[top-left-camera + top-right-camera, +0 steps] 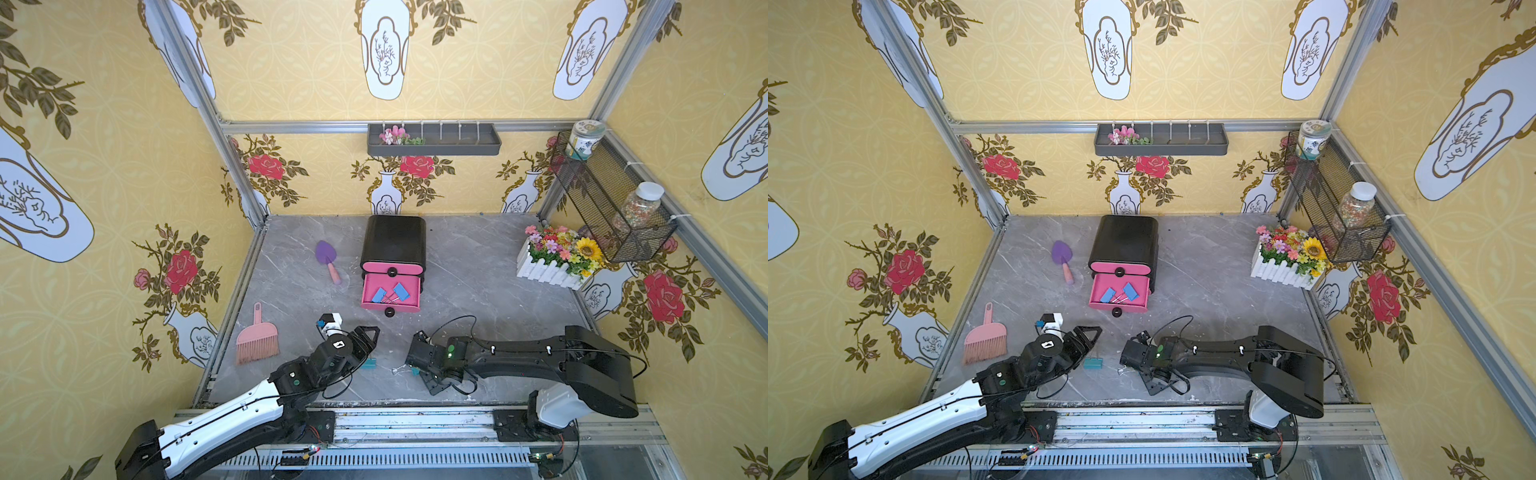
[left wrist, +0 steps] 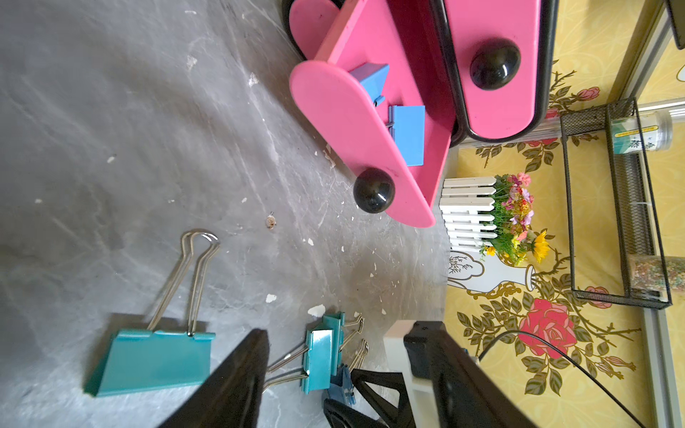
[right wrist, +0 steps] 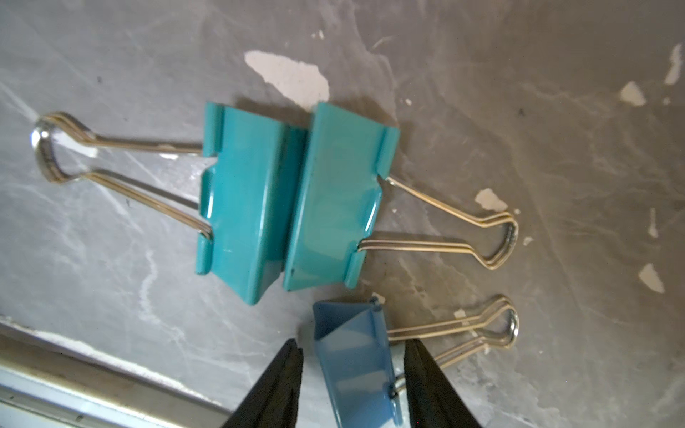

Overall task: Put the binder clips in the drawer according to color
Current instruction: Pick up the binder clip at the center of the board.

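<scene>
My right gripper stands part-open astride the blue clip at the bottom of the wrist view. The clip's body runs along my fingers, not yet pinched, with its wire handles pointing frame-right and two teal clips just above. My left gripper hangs wide and empty beside a third teal clip, and farther up, at centre, the open drawer holds two blue clips.

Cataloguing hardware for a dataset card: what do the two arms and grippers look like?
Left arm: white shell, black joints, clipped black cable. Right arm: mostly black, white base joint, green light, looping cable. Left gripper and right gripper: black tapered fingers.
</scene>
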`<action>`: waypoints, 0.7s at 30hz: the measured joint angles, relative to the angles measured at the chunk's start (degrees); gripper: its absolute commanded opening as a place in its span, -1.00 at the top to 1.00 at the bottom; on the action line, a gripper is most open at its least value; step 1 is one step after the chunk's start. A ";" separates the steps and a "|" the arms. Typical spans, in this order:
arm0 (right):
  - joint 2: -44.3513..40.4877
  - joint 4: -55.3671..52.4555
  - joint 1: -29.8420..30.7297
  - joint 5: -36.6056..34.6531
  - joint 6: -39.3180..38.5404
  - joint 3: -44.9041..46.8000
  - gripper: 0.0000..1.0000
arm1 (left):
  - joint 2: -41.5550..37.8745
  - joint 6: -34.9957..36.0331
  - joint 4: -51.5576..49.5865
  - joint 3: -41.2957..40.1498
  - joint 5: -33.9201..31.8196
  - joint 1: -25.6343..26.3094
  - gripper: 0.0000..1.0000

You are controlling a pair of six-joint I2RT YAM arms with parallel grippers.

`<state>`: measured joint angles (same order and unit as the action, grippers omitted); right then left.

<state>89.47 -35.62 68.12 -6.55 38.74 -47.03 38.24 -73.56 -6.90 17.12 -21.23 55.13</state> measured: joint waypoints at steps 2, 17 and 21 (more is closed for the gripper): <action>0.24 0.94 -0.37 0.48 0.02 0.39 0.11 | 0.13 0.00 0.00 0.00 0.02 0.00 -0.47; -5.49 -3.13 -0.33 -1.97 1.09 -0.92 0.35 | 2.01 0.02 1.38 0.00 0.02 0.00 -0.47; -7.48 -7.17 -0.50 -3.85 1.03 -4.83 0.35 | 2.95 0.04 2.51 0.00 0.04 0.00 -0.47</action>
<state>82.00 -42.78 67.61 -10.39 39.77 -51.86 41.19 -73.52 -4.38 17.12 -21.19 55.13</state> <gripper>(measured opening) 0.325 0.737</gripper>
